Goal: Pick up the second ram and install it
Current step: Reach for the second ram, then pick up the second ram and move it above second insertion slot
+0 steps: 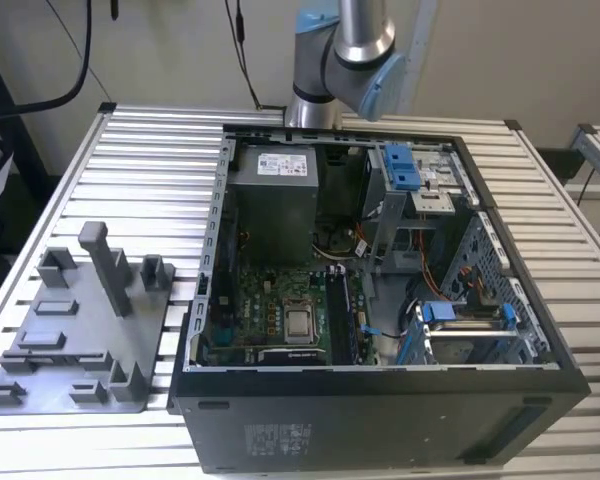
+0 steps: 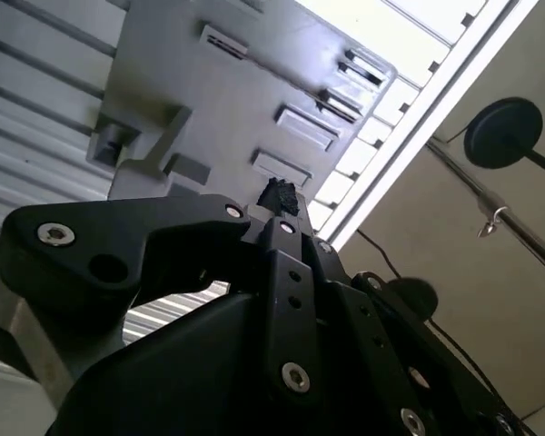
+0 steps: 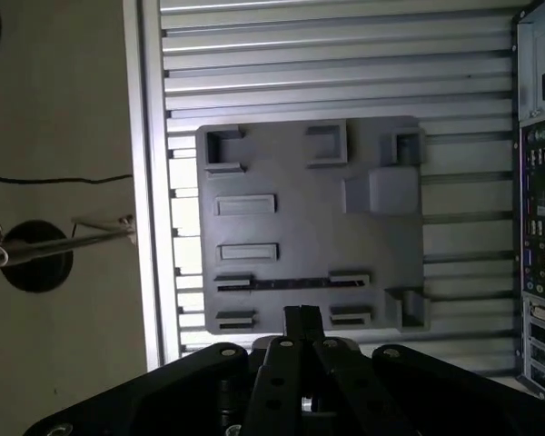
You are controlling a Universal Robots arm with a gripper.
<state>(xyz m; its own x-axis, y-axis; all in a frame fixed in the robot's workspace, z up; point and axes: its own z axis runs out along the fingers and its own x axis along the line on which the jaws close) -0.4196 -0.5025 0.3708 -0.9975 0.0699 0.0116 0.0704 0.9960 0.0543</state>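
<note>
On the grey holder tray (image 1: pixel 90 330) (image 3: pixel 291 163) a thin dark strip, the second ram (image 3: pixel 286 283) (image 1: pixel 55 355), stands on edge between two slotted blocks. My gripper (image 3: pixel 302 316) (image 2: pixel 277 195) hangs high above the tray. Its black fingers are pressed together with nothing between them. In the first wrist view the fingertips line up just off the ram, over the tray's edge. The open computer case (image 1: pixel 380 400) lies on the exterior view's right, its motherboard (image 1: pixel 270 310) facing up.
The tray carries several grey upright holder blocks, one of them tall (image 1: pixel 105 265). Blue drive-bay clips (image 1: pixel 402 165) sit inside the case. The slatted table (image 1: pixel 150 160) ends close beside the tray (image 3: pixel 150 182), with floor and a round dark stand base (image 3: pixel 36 259) beyond.
</note>
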